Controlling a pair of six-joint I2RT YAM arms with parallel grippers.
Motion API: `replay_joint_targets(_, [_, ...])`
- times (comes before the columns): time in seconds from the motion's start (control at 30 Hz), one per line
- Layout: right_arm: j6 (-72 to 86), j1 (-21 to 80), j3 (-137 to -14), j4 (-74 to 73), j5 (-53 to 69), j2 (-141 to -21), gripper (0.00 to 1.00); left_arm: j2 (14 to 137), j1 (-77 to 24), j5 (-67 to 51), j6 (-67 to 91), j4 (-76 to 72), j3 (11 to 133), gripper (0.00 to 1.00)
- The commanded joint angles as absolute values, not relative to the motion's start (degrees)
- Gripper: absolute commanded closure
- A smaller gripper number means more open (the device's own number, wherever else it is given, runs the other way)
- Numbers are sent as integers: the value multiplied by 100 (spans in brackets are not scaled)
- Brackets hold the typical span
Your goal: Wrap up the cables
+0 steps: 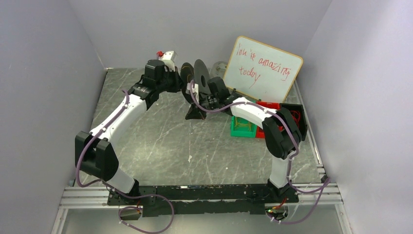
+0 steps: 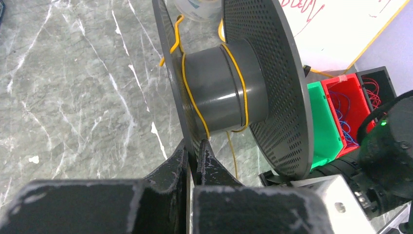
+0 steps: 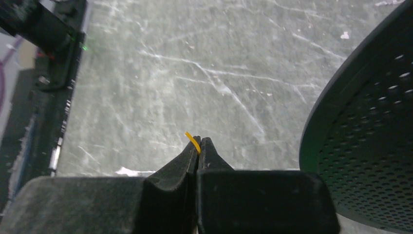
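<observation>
A black perforated spool (image 2: 229, 92) is held up at the back of the table (image 1: 160, 141); it also shows in the top view (image 1: 195, 78). A thin yellow cable (image 2: 187, 92) runs in loose turns round its grey hub, and one strand hangs down below. My left gripper (image 2: 196, 148) is shut on the spool's near flange rim. My right gripper (image 3: 197, 142) is shut on the yellow cable's end (image 3: 192, 141), whose short tip sticks out above the fingertips. The spool's flange (image 3: 365, 161) fills the right side of the right wrist view.
A whiteboard (image 1: 263, 68) with red writing leans at the back right. A green bin (image 1: 242, 126) and a red bin (image 1: 270, 109) with thin wires sit under the right arm. A clear tape roll (image 2: 197, 7) lies behind the spool. Grey walls stand on both sides.
</observation>
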State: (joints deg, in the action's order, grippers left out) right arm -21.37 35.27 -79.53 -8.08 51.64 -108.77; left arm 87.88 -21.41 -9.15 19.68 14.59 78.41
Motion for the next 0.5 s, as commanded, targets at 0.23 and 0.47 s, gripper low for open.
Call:
replay_joint_targets(0.23, [1325, 2288, -7575, 1994, 6016, -10573, 100, 8843, -1959, 163, 725, 2078, 7372, 98])
replay_joint_targets(0.47, [3222, 1928, -7522, 3156, 5987, -10947, 100, 8798, -2063, 292, 449, 1840, 7188, 97])
